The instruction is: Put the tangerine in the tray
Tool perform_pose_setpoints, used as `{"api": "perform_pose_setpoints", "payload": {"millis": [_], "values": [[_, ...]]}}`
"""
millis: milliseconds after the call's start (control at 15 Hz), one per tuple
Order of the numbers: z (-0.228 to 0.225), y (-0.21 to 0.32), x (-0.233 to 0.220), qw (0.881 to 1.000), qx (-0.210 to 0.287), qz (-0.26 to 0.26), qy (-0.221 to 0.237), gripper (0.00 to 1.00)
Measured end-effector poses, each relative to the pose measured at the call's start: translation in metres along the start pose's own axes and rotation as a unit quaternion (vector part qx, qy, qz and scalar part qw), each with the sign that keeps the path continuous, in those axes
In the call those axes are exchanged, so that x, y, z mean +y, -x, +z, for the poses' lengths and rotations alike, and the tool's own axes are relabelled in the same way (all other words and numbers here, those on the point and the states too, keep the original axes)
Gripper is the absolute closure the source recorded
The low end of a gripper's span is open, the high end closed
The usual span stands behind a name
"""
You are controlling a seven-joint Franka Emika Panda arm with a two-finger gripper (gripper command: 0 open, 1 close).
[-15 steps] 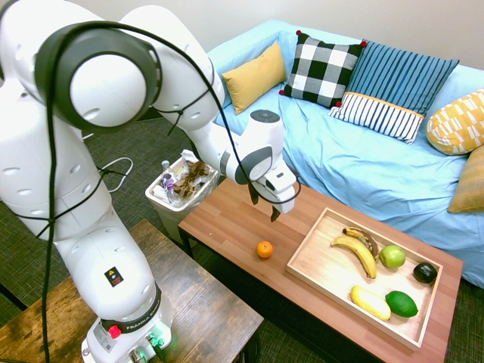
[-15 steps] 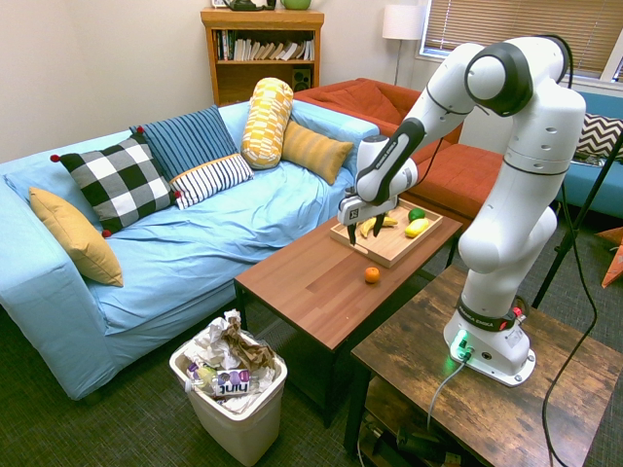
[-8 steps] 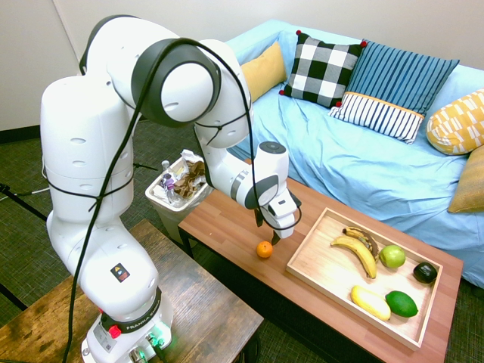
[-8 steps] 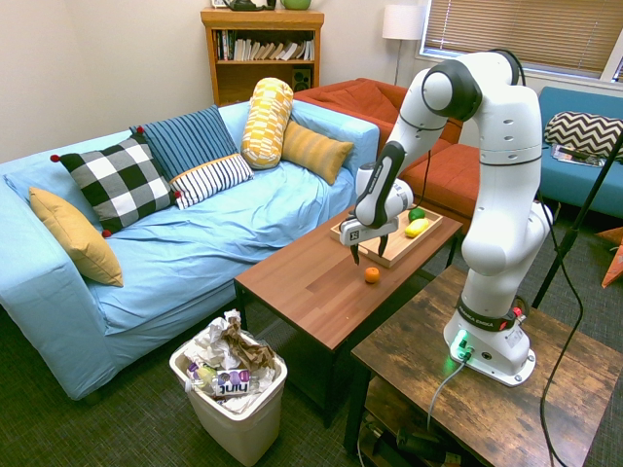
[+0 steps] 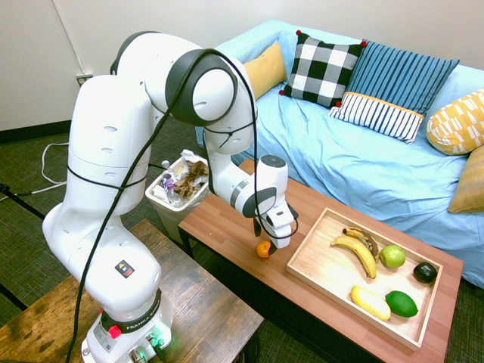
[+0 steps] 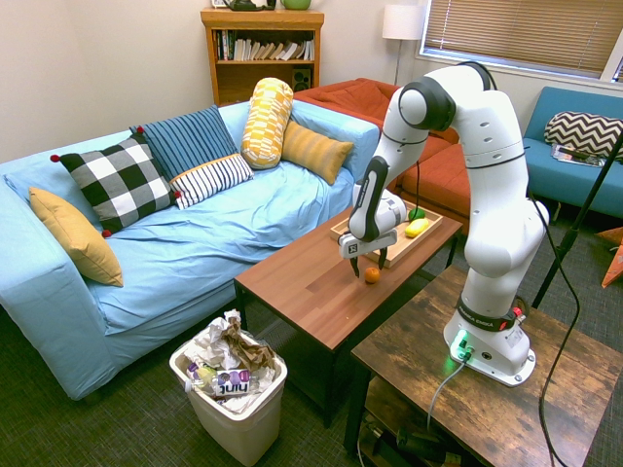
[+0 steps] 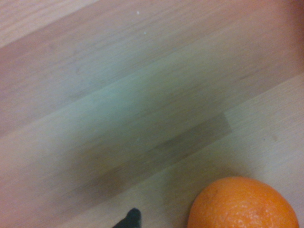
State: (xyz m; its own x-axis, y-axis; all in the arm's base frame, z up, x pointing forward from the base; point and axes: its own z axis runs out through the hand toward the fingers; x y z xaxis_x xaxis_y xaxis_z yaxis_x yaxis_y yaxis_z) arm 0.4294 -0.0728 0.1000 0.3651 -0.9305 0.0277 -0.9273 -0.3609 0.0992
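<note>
- I have the claw (image 6: pixel 370 269) down low over the reddish-brown coffee table (image 6: pixel 302 282), its two dark fingers spread apart, one to each side of the tangerine (image 6: pixel 372 275) as the second exterior view shows it.
- The claw is released; I cannot tell whether either finger touches the fruit.
- The tangerine sits on the coffee table, outside the tray (image 5: pixel 318 261) and near its edge.
- In my wrist view the tangerine's dimpled orange skin shows close up, partly cut off by the frame, with the wood grain around it.
- The tray is a shallow, pale wooden one on the same table, with low raised edges.
- Inside it I count a yellow banana (image 5: pixel 355 253) with a browner one (image 5: pixel 364 240) against it, a green apple (image 5: pixel 392 256), a dark avocado-like fruit (image 5: pixel 425 273), a green lime-like fruit (image 5: pixel 401 304) and a long yellow fruit (image 5: pixel 370 302).
- The white waste bin (image 6: pixel 238 413), filled with crumpled paper and a bottle (image 6: pixel 222 380), stands on the floor near one end of the coffee table.
- Alongside the table runs the sofa (image 6: pixel 214 238) under its light-blue cover, with several cushions on it.
</note>
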Motion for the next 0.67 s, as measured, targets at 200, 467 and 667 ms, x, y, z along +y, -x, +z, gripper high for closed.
{"api": "perform_pose_setpoints", "payload": {"millis": [200,467,667], "values": [[0.0111,-0.002,0.0047,1.0,-0.005,0.002,0.005,1.0],[0.0138,-0.0052,0.0084,1.0,-0.011,0.003,0.004,1.0],[0.0129,-0.0057,0.009,1.0,-0.013,-0.002,0.002,1.0]]}}
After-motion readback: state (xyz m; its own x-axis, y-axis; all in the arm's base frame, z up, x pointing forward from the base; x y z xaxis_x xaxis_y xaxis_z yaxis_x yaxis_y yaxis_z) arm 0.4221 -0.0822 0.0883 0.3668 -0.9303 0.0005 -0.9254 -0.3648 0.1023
